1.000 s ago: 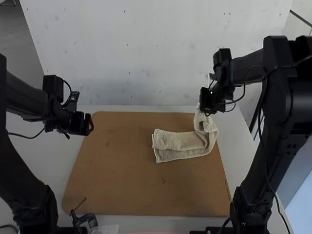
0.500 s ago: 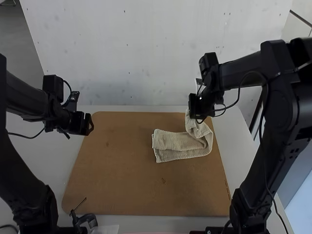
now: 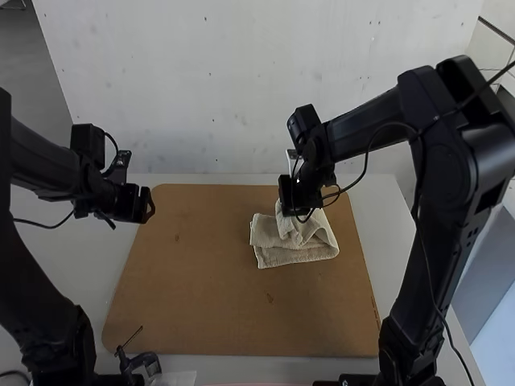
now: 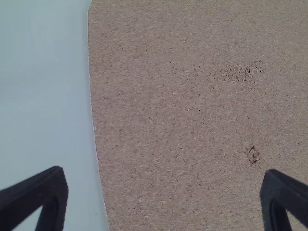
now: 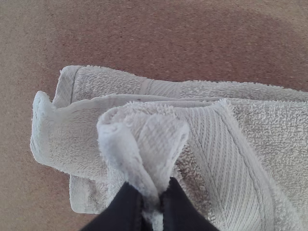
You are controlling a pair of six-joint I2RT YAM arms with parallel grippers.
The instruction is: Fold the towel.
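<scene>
Towel: folded once, right of centre in high view, on brown board. Right jaws: closed on raised end. Left jaws: wide apart, empty. Step, apparently: crosswise fold. Next: lower end, align edges, release.

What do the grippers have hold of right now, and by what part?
The right gripper pinches the towel by a bunched-up fold at its raised end. The left gripper holds nothing.
</scene>
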